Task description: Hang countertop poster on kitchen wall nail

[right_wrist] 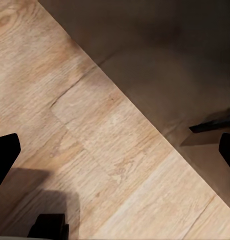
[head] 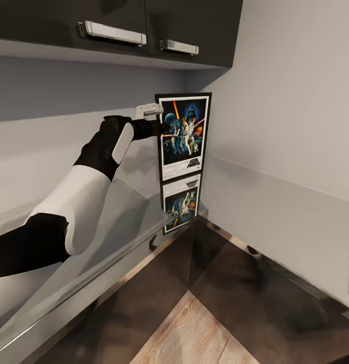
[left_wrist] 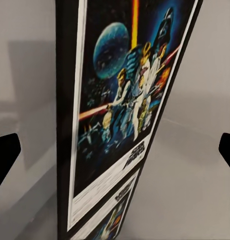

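Starting from the left: your left arm, the black-and-white one, reached out across the glossy grey metal-look kitchen countertop (head: 118, 217) toward the corner, and the left gripper (head: 155, 117) sat right at the left edge of the upright rectangular Star Wars poster with the black frame and white inner border (head: 184, 134). From the head camera a pale part of the gripper's housing sat at the frame's upper left edge, but you couldn't really tell whether anything was pinched. In the left wrist view the two dark fingertips (left_wrist: 6, 155) were spread wide at either side of the shot, with the poster standing between them, so I'd call it open, or at best loosely around the frame, not clamped.

The poster stood on end at the back corner, its mirror image showing in the shiny slab just below it. Whether its bottom edge was touching the counter or just above it, I couldn't say.

The bit that mattered: the poster's long axis ran vertical, it lay straight ahead of your left gripper, and that arm was far closer.

Over on the right, your right gripper (right_wrist: 115, 150) pointed down at the light wood plank floor (right_wrist: 95, 130), fingers wide apart, holding nothing. No wall nail was visible, so you'd have to go looking for one.
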Available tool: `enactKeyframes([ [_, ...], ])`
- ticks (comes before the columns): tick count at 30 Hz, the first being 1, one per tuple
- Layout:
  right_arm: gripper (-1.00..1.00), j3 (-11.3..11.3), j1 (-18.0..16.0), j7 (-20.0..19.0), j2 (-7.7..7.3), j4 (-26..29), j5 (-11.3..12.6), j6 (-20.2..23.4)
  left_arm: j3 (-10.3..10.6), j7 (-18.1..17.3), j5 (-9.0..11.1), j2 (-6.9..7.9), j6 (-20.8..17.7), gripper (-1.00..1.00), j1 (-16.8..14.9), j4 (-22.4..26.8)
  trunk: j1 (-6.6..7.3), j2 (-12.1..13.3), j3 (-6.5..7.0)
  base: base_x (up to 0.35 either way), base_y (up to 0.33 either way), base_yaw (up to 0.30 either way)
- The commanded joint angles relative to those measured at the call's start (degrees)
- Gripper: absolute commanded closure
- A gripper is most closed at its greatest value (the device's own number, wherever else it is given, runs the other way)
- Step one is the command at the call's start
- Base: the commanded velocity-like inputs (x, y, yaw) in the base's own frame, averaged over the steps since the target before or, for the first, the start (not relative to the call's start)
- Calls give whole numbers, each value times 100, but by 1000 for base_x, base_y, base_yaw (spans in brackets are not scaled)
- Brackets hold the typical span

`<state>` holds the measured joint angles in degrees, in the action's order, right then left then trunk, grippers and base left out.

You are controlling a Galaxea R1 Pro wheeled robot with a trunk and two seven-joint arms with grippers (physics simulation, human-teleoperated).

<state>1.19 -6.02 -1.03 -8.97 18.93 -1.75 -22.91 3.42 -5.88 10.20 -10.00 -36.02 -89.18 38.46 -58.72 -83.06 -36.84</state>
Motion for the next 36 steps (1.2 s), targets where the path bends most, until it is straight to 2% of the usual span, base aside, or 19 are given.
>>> enactKeyframes([
  [1,-100,13,-3,-11,0,-3,-18,-19,1,8,34,0,-28,-100,-3,4,-1,-2,-7,66,0,0],
  [36,-100,13,-3,-20,0,-3,-17,-12,-15,8,40,0,-28,-100,-5,-5,-1,-2,-12,101,-16,0],
])
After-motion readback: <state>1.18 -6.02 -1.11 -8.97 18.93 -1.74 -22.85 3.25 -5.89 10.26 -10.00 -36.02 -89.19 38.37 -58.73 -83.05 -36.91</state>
